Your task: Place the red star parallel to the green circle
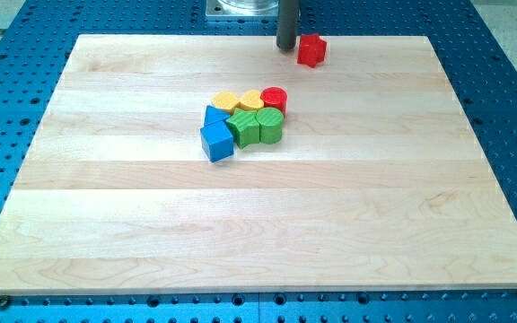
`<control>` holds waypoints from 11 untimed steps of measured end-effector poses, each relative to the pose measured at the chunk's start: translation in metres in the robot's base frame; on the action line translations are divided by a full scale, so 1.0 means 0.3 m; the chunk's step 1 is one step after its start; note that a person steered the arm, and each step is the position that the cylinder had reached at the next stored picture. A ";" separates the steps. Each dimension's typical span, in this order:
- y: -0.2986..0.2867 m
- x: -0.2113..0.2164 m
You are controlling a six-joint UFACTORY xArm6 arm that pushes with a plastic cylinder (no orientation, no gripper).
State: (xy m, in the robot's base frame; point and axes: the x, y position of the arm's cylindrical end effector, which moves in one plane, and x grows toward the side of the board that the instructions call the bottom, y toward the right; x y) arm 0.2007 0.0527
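Red star [311,50] sits just to the view's right of the tip [287,48], near the board's [106,224] top edge; the arm carries a bare rod, so no pincer exists to spread or close. Green circle [270,126] lies well below the tip, clustered with the green block [244,128], red cylinder [275,99], yellow blocks [238,100] and blue blocks [215,135]. Risk: an off-centre push may spin the star off the board's edge or drive it into the cluster.

Straight dark grey rod, smooth and cylindrical, blunt rounded tip [286,48], silvery metal mount above it
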 end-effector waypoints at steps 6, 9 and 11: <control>-0.016 0.174; 0.329 0.296; 0.213 0.407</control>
State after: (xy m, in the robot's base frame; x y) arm 0.3228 0.1165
